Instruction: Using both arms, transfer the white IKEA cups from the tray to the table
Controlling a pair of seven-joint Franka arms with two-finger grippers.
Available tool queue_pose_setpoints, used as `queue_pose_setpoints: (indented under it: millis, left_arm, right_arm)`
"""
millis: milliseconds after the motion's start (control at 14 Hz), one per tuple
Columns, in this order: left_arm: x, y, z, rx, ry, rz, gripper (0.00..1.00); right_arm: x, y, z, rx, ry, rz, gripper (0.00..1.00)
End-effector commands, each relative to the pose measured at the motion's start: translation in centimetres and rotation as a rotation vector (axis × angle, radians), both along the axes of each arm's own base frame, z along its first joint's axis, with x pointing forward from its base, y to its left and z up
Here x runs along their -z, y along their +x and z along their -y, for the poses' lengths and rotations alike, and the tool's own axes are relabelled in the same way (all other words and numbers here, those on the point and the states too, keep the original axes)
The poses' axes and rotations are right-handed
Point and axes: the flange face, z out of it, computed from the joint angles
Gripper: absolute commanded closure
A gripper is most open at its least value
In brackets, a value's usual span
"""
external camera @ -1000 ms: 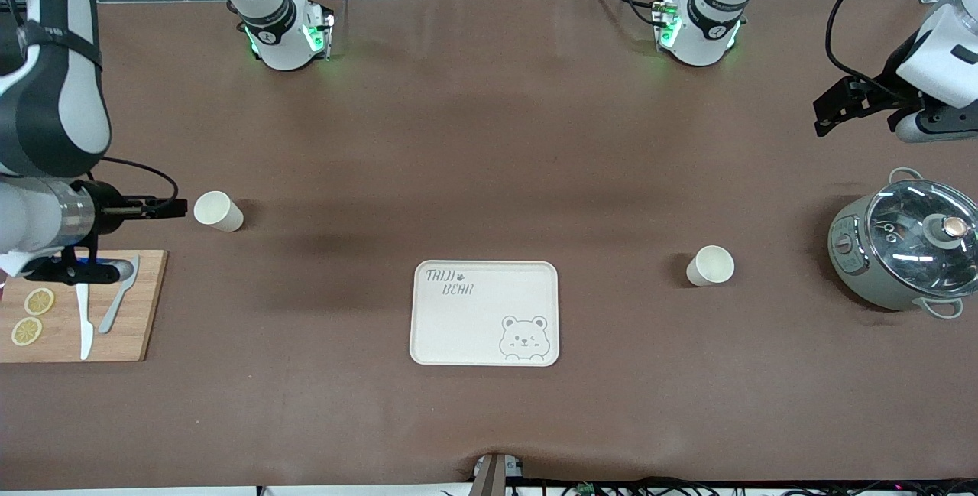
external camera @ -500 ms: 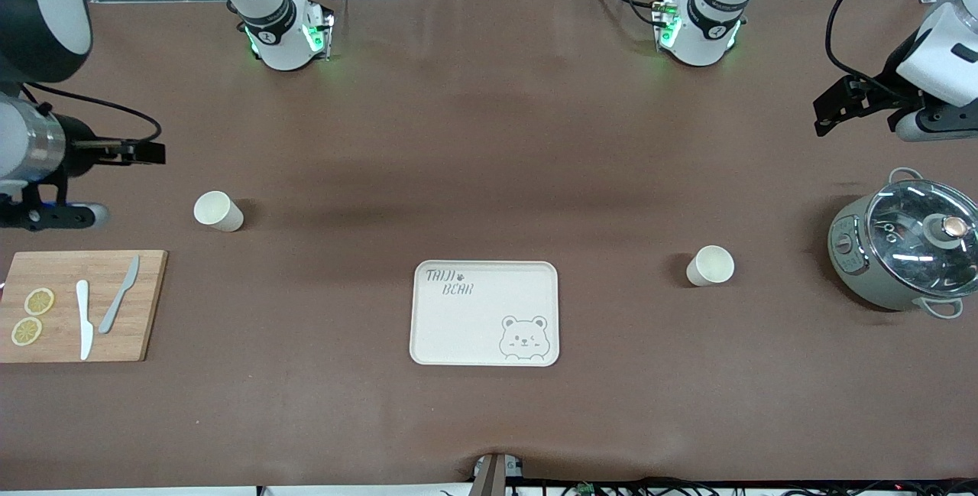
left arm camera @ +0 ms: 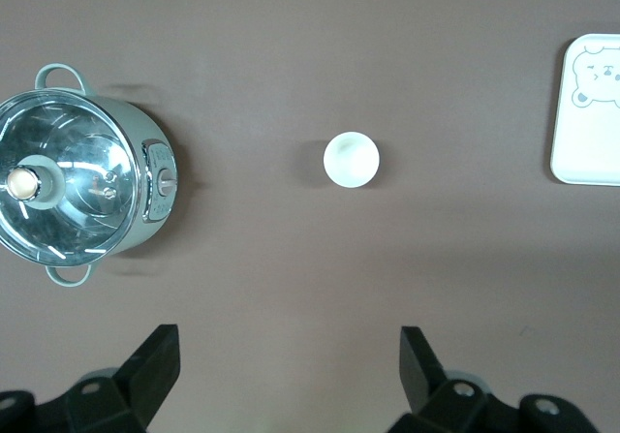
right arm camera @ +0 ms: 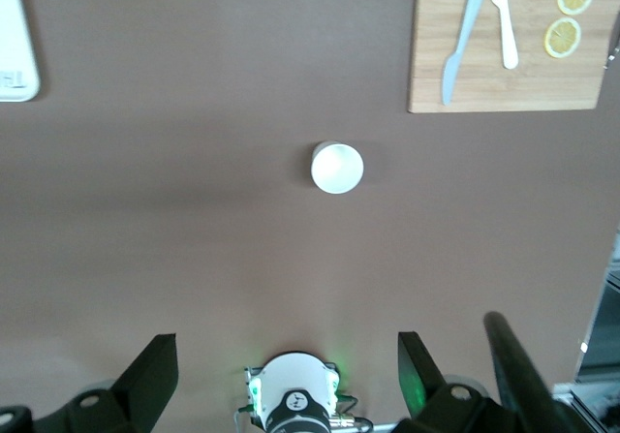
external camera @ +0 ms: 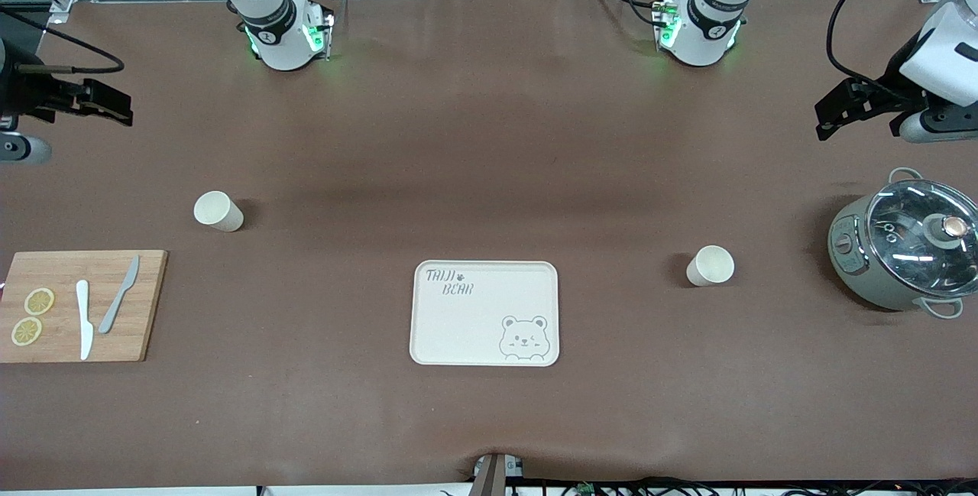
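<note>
Hovering left end effector [external camera: 840,108]: fingers spread wide, empty, above the bench [external camera: 489,175] at the left arm's end.
Cup near it [external camera: 710,265]: upright, well apart from that end effector, between the pot [external camera: 909,253] and the bear tray [external camera: 485,312].
Right end effector [external camera: 103,106]: fingers apart, empty, above its own end.
Second cup [external camera: 218,211]: upright, well clear of it, near the cutting board [external camera: 76,305].

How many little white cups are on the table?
2. One cup stands toward the right arm's end of the table, near the cutting board. The other cup stands toward the left arm's end, between the bear tray and the pot. None looks hidden.
</note>
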Motion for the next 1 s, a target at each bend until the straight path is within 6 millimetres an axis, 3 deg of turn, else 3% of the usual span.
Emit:
queue_pose_setpoints:
  millis: [0, 214, 357, 929]
  left_arm:
    - [-0.5, -0.2, 0.0, 0.014, -0.023, 0.015, 0.0]
    - [-0.5, -0.1, 0.2, 0.018, -0.024, 0.023, 0.0]
    - [-0.5, 0.0, 0.1, 0.016, -0.024, 0.023, 0.0]
    - [0.0, 0.3, 0.2, 0.018, -0.024, 0.015, 0.0]
  right_arm:
    - [-0.1, -2.8, 1.1, 0.018, 0.062, 0.053, 0.0]
    - [-0.2, -4.3, 1.0, -0.003, 0.062, 0.12, 0.0]
    - [0.2, -4.1, 2.5, -0.074, 0.078, 0.125, 0.0]
    - [0.6, -4.0, 3.9, -0.098, 0.087, 0.108, 0.0]
